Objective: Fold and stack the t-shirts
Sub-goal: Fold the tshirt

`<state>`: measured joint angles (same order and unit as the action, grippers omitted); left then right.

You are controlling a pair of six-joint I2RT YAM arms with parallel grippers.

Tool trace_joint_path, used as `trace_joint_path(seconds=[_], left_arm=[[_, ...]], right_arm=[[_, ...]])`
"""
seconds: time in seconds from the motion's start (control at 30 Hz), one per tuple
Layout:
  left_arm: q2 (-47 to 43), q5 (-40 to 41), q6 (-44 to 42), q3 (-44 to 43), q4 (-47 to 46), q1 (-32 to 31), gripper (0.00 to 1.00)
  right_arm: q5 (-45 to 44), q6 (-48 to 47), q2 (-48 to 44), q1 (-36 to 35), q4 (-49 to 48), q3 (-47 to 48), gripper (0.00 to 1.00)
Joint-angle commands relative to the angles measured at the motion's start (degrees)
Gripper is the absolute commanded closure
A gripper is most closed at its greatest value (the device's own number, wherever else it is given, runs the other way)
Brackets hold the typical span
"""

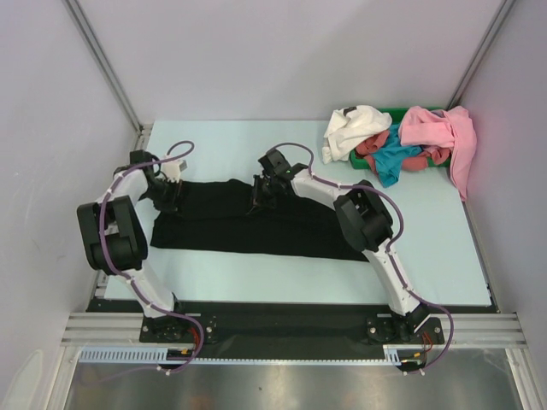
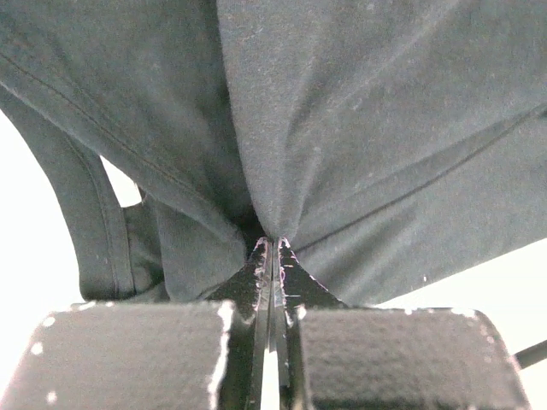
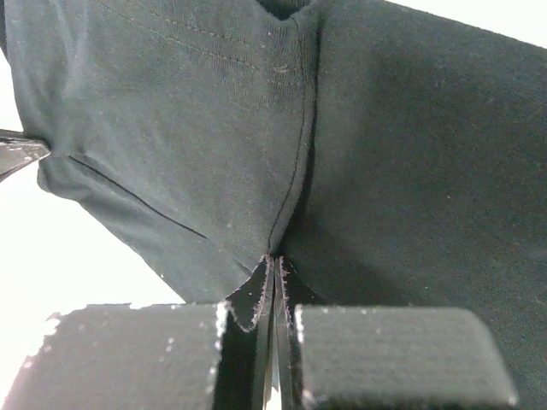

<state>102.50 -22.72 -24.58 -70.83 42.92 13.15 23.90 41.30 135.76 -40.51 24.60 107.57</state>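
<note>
Midway between the near and far edges of the table (image 1: 222, 278), a smooth pale-blue surface, the black t-shirt (image 1: 248, 226) lies spread as a long, flat, roughly rectangular band, reaching from close to the left edge to past the middle. Its cloth is a matte, fine knit flecked with pale lint, crossed by thin stitched seams. Along the shirt's far edge the 2 arms reach down. The left gripper (image 2: 273, 243) has its jaws pressed together on a pinch of the black cloth, which gathers into soft folds at the tips. The right gripper (image 3: 273, 260), further along the same edge toward the table's middle, is likewise clamped on the fabric beside a seam. In the far right corner a green bin (image 1: 360, 160) holds 4 crumpled shirts: a white t-shirt (image 1: 352, 128), a red t-shirt (image 1: 369, 145), a teal t-shirt (image 1: 391, 158), and a pink t-shirt (image 1: 444, 132) draping over the rim.
</note>
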Motion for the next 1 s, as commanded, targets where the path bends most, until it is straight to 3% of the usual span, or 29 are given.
trace_joint_path(seconds=[0.0, 0.33, 0.77, 0.8, 0.87, 0.9, 0.97], left_arm=[[-3.79, -3.38, -3.63, -1.42, 3.48, 1.96, 1.00], [-6.52, -5.49, -7.68, 3.85, 3.75, 3.20, 1.00], [-1.96, 0.31, -10.67, 5.00, 2.17, 3.82, 0.99], [-1.60, 0.48, -10.67, 4.13, 2.35, 3.90, 0.90], [-0.81, 0.40, -10.32, 2.81, 2.78, 3.82, 0.68], [-0.72, 0.14, -10.23, 1.41, 3.40, 3.82, 0.51], [-1.33, -1.09, -10.49, 0.08, 4.10, 3.82, 0.45]], right_arm=[[0.88, -1.66, -5.14, -0.18, 1.84, -0.60, 1.00], [1.59, -7.02, -7.10, -2.20, 7.57, -4.12, 1.00], [0.45, -8.78, -4.54, -1.85, 10.38, -2.80, 0.99], [0.10, -8.52, -4.63, -1.85, 10.38, -2.63, 0.87], [-0.61, -8.43, -5.16, -1.59, 10.29, -2.37, 0.75], [-1.04, -8.17, -5.51, -1.15, 10.55, -2.28, 0.65], [-2.71, -8.25, -7.96, -0.36, 10.73, -2.71, 0.60]])
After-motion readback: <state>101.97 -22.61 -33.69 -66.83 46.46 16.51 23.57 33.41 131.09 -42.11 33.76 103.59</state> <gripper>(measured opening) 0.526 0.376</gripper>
